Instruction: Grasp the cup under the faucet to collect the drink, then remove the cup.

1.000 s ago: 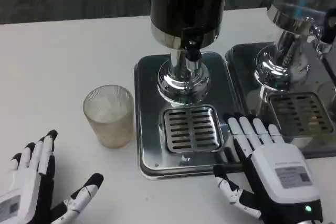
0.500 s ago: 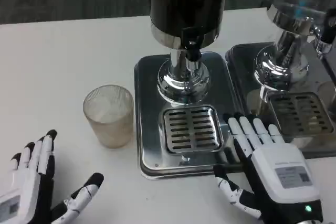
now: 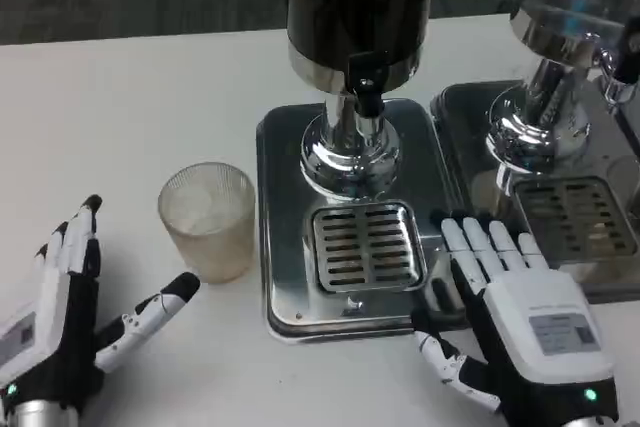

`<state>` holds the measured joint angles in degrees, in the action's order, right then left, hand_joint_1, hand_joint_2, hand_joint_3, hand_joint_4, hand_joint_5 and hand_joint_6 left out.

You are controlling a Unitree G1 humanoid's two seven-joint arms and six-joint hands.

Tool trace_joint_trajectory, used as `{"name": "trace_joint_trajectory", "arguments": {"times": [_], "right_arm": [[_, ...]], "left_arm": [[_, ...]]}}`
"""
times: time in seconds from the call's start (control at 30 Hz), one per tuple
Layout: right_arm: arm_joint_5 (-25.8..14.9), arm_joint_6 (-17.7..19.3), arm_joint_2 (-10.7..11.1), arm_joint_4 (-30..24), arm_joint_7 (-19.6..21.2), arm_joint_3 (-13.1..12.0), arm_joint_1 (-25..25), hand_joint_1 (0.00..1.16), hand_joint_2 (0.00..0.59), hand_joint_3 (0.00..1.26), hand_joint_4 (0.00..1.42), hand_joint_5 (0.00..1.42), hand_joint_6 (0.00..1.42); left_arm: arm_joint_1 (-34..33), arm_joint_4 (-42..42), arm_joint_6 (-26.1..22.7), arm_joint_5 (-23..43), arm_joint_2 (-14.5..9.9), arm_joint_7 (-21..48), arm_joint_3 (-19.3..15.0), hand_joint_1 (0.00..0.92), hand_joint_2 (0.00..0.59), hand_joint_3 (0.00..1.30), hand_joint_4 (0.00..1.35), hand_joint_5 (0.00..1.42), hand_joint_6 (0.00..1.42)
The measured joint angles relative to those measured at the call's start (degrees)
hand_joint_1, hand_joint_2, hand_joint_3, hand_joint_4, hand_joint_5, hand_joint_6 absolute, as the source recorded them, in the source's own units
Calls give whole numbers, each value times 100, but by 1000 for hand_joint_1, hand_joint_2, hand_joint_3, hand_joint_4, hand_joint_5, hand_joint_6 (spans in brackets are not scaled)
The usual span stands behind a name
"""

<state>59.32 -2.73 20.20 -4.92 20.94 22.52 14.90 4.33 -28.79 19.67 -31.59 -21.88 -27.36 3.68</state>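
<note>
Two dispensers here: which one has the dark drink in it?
The left dispenser, nearer the cup: its tank looks dark brown. The right dispenser has a clear, pale tank.

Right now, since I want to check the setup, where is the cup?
In the head view the cup stands on the white table, left of the drip tray, ahead of the left hand.

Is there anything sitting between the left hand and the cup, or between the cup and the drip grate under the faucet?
Nothing visible blocks either path. Bare table lies between the left hand and the cup. Between the cup and the drip grate there is only the tray's raised rim.
</note>
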Motion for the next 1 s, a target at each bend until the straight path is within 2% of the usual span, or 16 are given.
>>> {"name": "trace_joint_trajectory", "arguments": {"times": [0.17,0.33,0.53,0.7,0.83,1.0], "right_arm": [[23,-100,-62,-18,0,9,17,245,463,0,0,0,0],[71,-214,-170,-113,1,34,111,245,457,0,0,0,0],[141,-254,-180,-149,1,55,133,243,450,0,0,0,0],[165,-270,-188,-168,0,69,138,241,448,1,0,0,0],[165,-280,-194,-193,0,73,152,240,447,3,0,0,0],[166,-314,-209,-208,-5,79,165,240,447,7,0,0,0]], "left_arm": [[-764,-899,378,14,43,-9,216,2,0,0,0,0,0],[-1333,-1772,666,-22,73,-25,506,89,4,0,0,0,0],[-1773,-2277,811,-179,81,-409,793,168,5,0,0,0,0],[-1876,-2542,942,-185,104,-585,931,219,13,0,0,31,0],[-1983,-2762,1067,-184,141,-754,1021,251,20,0,0,123,70],[-2118,-3046,1313,-163,192,-884,1093,291,35,0,27,263,282]]}}
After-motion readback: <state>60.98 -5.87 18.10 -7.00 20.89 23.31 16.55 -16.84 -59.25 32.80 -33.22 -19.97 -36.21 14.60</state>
